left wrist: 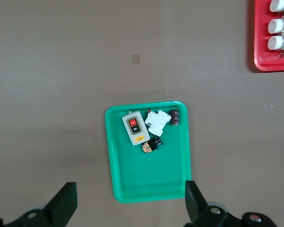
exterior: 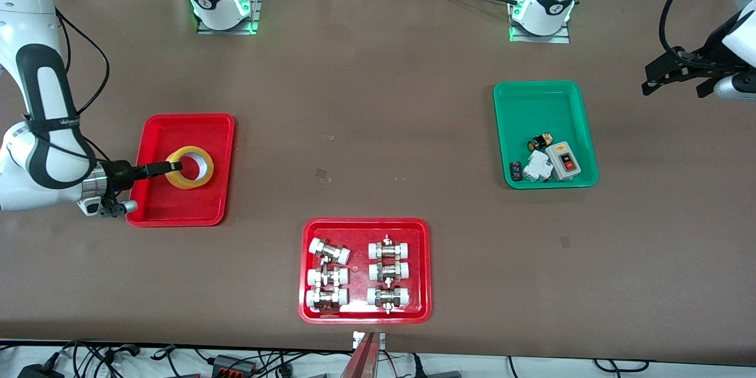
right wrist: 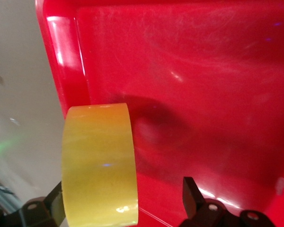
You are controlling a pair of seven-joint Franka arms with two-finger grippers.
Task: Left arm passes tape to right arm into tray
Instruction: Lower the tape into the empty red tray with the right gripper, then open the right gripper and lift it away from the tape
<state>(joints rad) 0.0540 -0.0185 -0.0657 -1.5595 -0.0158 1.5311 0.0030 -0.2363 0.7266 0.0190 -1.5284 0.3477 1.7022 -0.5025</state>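
— Yellow tape (exterior: 190, 167) is what we see first. Where is it?

— We see it over the plain red tray (exterior: 182, 212), at the right arm's end of the table. The right gripper (exterior: 171, 168) is there too. In the right wrist view one finger (right wrist: 195, 198) stands apart from the roll (right wrist: 100, 163), so we call those fingers spread, not pinching it.

— Is the tape lying flat in the tray?

— We cannot tell if it touches the tray floor.

— And the left gripper (exterior: 678, 82)?

— It waits up high near the left arm's end of the table, past the green tray (exterior: 543, 100). Its fingers (left wrist: 64, 203) are spread wide with nothing between them. Looking down from it, we see the green tray (left wrist: 146, 187) with a grey switch box (left wrist: 135, 127) and small parts in it.

— What else is on the table?

— Another red tray (exterior: 365, 225) full of metal fittings (exterior: 328, 251), nearest the front camera
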